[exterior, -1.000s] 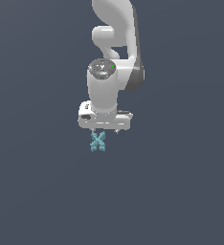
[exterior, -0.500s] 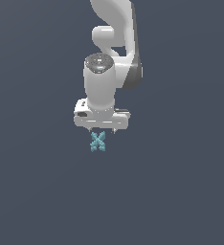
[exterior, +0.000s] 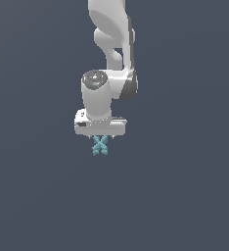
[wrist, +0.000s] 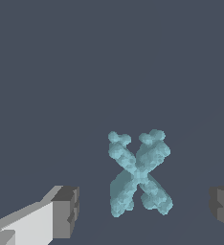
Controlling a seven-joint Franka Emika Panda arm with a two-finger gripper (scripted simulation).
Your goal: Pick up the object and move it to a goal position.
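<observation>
1. One teal X-shaped piece [wrist: 139, 174] lies between the gripper's [wrist: 145, 210] fingers [wrist: 66, 210], untouched.
2. Jaws spread wide, holding nothing.
3. It looks light, rigid and knobbly; I'd pinch it across the centre crossing.

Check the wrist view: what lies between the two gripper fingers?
The teal X-shaped piece sits between the fingers of the open gripper, touching neither.

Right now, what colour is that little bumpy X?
The X-shaped piece is teal-blue all over, seen best in the wrist view.
</observation>
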